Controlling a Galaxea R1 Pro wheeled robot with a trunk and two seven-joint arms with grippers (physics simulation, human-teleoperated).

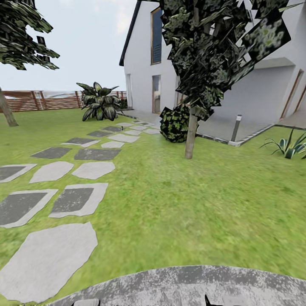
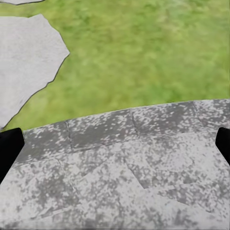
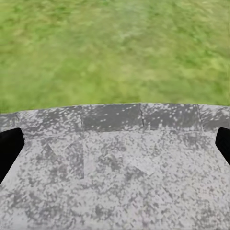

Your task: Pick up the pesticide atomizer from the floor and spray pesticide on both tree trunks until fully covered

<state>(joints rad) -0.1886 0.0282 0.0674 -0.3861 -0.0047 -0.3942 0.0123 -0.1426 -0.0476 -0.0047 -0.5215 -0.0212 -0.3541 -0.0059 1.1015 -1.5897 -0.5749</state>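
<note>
From the head camera I see the garden lawn (image 1: pixel 191 204), the white house (image 1: pixel 144 55), a tree (image 1: pixel 212 46) with its pale trunk (image 1: pixel 191 131) ahead, and stepping stones (image 1: pixel 46 259). My wrist cameras add a speckled grey paved disc (image 2: pixel 124 167) below. Left end effector (image 2: pixel 115 143) and right end effector (image 3: pixel 115 146) fingers are spread. I can't spot the atomizer or any legible writing.

Open grass (image 1: pixel 178 204) ahead; tree trunk (image 1: pixel 191 134), bush (image 1: pixel 174 123) beyond; stepping stones (image 1: pixel 76 199) left.
</note>
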